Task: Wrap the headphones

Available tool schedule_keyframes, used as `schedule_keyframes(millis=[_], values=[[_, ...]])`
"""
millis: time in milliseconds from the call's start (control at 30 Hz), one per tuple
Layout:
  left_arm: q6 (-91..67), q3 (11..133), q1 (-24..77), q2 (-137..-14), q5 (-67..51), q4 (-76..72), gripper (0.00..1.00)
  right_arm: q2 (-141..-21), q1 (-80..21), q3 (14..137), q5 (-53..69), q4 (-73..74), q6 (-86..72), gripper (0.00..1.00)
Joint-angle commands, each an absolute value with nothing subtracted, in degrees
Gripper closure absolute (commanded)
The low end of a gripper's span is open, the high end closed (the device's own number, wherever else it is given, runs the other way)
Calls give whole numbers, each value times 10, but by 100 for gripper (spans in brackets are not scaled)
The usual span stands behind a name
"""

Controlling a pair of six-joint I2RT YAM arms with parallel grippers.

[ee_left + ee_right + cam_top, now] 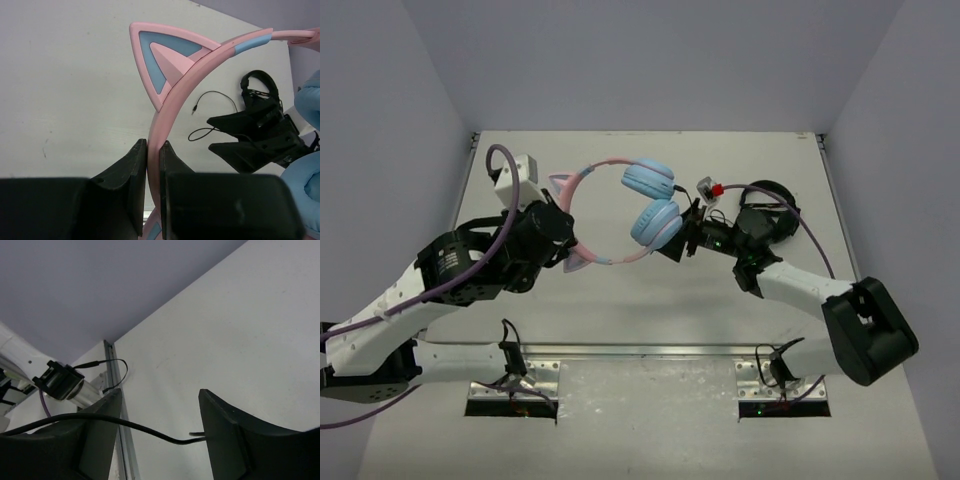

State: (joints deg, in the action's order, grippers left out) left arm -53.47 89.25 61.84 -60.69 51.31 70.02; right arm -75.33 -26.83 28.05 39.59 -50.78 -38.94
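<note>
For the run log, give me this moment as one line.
left gripper: shut on headband | right gripper: open, cable running through | cable: not wrapped

Headphones (653, 222) between left gripper (566, 238) and right gripper (681, 241)

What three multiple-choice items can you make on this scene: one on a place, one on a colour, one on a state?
1. The black headphones lie
A. by the left arm
B. by the right arm
C. between the two bases

2. The earcups are
A. light blue
B. green
C. white

3. The left jaws are
A. wide open
B. shut on the headband
C. out of view

Answers:
1 B: the top view shows them beside the right arm's wrist.
2 A: both cups show light blue there.
3 B: the left wrist view shows both jaws pressed on the pink band.
</note>
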Motion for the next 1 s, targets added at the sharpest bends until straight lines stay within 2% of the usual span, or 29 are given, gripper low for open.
schedule_keyframes(millis=[0, 33, 67, 167, 267, 367, 467, 500, 533, 567, 700, 867, 900, 933, 967], values=[[-526, 943, 622, -589, 531, 635, 100, -811, -282, 327, 440, -652, -445, 32], [-527, 952, 622, -590, 537, 638, 100, -822, -284, 328, 448, -670, -450, 26], [-529, 962, 622, -594, 541, 646, 100, -830, -286, 320, 453, -685, -455, 15], [-533, 1002, 621, -606, 568, 665, 100, -845, -286, 307, 475, -715, -450, 9], [-552, 1047, 621, -626, 599, 708, 100, -859, -286, 309, 528, -708, -441, 10], [-558, 1075, 621, -629, 618, 715, 100, -863, -286, 303, 549, -682, -420, 16], [-555, 1086, 621, -629, 633, 715, 100, -862, -286, 282, 547, -667, -400, 34], [-554, 1095, 621, -630, 642, 717, 100, -862, -287, 274, 544, -668, -394, 62], [-554, 1100, 621, -634, 647, 719, 100, -861, -288, 255, 539, -668, -391, 76], [-551, 1113, 621, -637, 650, 722, 100, -860, -289, 245, 528, -668, -387, 83], [-534, 1157, 621, -660, 678, 722, 100, -867, -292, 187, 505, -702, -397, 66], [-494, 1208, 611, -708, 694, 701, 100, -881, -294, 116, 504, -813, -440, 64], [-486, 1209, 606, -713, 690, 694, 100, -878, -293, 109, 504, -816, -443, 53], [-480, 1210, 600, -719, 685, 686, 100, -873, -293, 98, 503, -821, -446, 53], [-478, 1209, 597, -722, 681, 683, 100, -868, -293, 91, 500, -824, -446, 67]])
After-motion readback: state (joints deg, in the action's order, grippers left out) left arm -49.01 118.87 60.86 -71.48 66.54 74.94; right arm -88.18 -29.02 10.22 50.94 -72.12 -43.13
